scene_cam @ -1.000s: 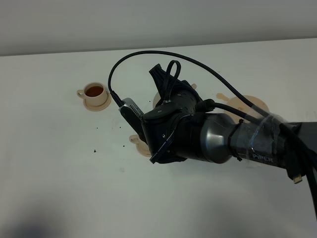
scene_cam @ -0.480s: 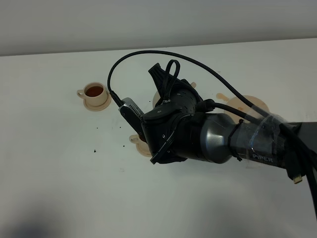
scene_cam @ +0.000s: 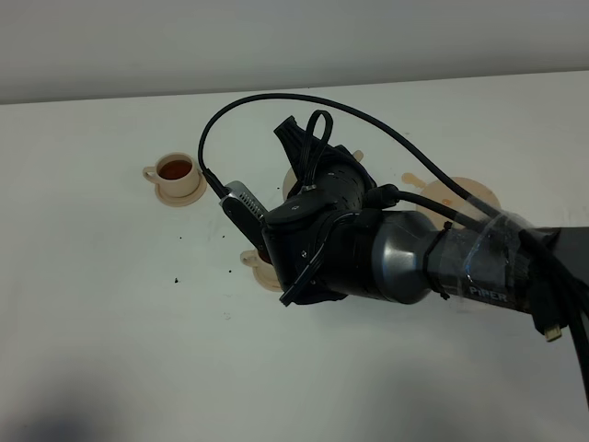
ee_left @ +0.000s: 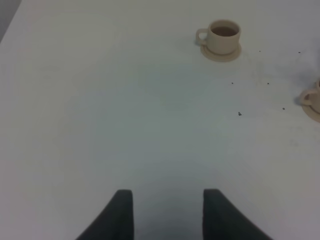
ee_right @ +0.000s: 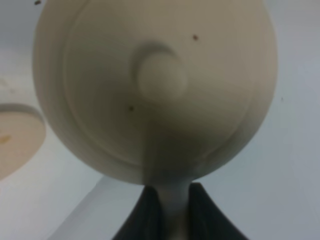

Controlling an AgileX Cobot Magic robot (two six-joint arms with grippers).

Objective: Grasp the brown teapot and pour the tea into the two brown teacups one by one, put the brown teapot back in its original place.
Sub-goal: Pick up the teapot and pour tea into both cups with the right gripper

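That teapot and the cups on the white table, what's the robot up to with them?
The right arm's fingers are clamped on the handle of the brown teapot, holding it above the table. One teacup at the far left already has tea in it. The second teacup is mostly hidden under the arm. The teapot's wide saucer sits bare, with a stain beside it. The left gripper is open and holds nothing.

"PIPER" in white letters on right arm's (scene_cam: 479, 267) dark forearm link; no other legible text.
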